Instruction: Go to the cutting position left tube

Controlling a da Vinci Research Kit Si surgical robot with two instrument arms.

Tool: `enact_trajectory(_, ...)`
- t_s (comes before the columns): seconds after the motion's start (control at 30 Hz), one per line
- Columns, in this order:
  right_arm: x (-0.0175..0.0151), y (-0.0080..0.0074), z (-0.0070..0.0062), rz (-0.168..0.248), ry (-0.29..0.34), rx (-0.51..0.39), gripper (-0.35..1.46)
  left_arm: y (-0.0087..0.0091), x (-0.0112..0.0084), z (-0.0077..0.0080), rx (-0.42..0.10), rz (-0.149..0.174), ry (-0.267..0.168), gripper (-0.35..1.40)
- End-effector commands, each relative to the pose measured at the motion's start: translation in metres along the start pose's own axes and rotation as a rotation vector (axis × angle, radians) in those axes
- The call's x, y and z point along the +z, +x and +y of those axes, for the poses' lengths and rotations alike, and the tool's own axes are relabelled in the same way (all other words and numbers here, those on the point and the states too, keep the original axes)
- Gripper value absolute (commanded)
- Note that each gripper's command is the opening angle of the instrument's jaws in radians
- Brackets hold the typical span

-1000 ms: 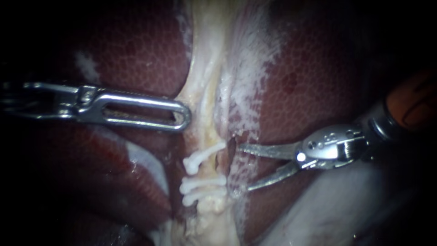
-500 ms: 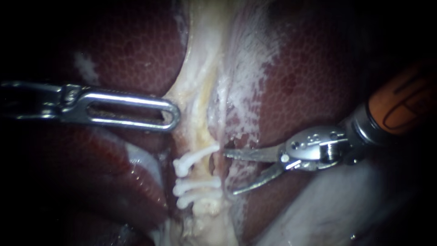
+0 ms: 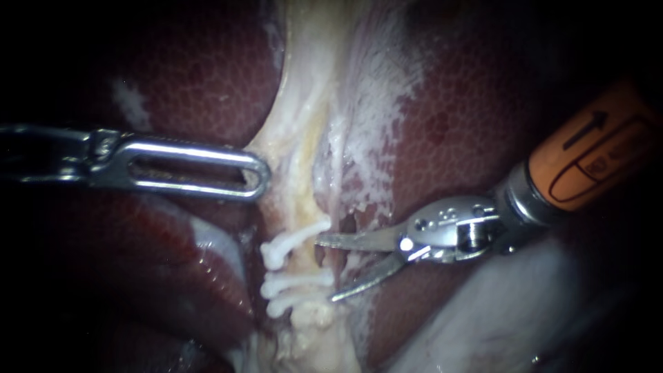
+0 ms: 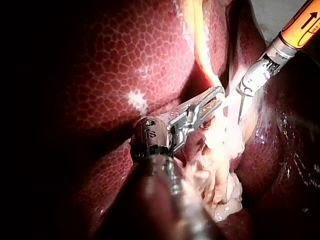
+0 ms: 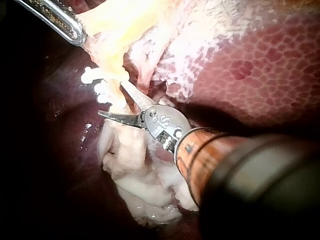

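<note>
Tube, pale and yellowish (image 3: 309, 262), runs down the cleft between the two dark red, mottled lobes of the liver (image 3: 456, 117), inside a band of pale yellowish tissue (image 3: 304, 103). Three white plastic clips (image 3: 298, 280) cross it: one higher up and two close together lower down, with a short bare stretch between them. Whether it is the left tube I cannot tell.

My right instrument (image 3: 326, 269), a silver tip on an orange-banded shaft, reaches in over the right lobe to that bare stretch. Its hand is wide open and holds nothing. The upper thin jaw points at the tube just under the single clip, and the lower jaw ends beside the right ends of the paired clips. The right wrist view (image 5: 111, 100) shows the same spread, with the clips just ahead of the jaws.

My left instrument (image 3: 260, 176), a long slotted silver hand, lies across the left lobe. Its jaws are closed on the edge of the pale band above the clips (image 4: 212, 97).
</note>
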Motion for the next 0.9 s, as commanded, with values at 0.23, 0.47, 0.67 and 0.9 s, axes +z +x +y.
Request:
enact_trajectory(0.23, 0.0012, 0.0003, 0.0005, -0.003, 0.003, -0.002, 1.36, 0.0, 0.0, 0.0, 0.0, -0.001, 0.0, -0.35)
enact_trajectory(0.47, 0.0013, 0.0004, 0.0006, 0.019, 0.014, 0.0, 1.36, 0.0, 0.0, 0.0, 0.0, -0.001, 0.0, -0.35)
enact_trajectory(0.67, 0.0015, 0.0011, 0.0008, 0.049, 0.025, 0.009, 1.35, 0.0, 0.0, 0.0, 0.0, -0.001, 0.0, -0.35)
enact_trajectory(0.9, 0.0018, 0.0019, 0.0012, 0.09, 0.036, 0.025, 1.33, 0.0001, 0.0, 0.0001, 0.0, -0.001, 0.001, -0.35)
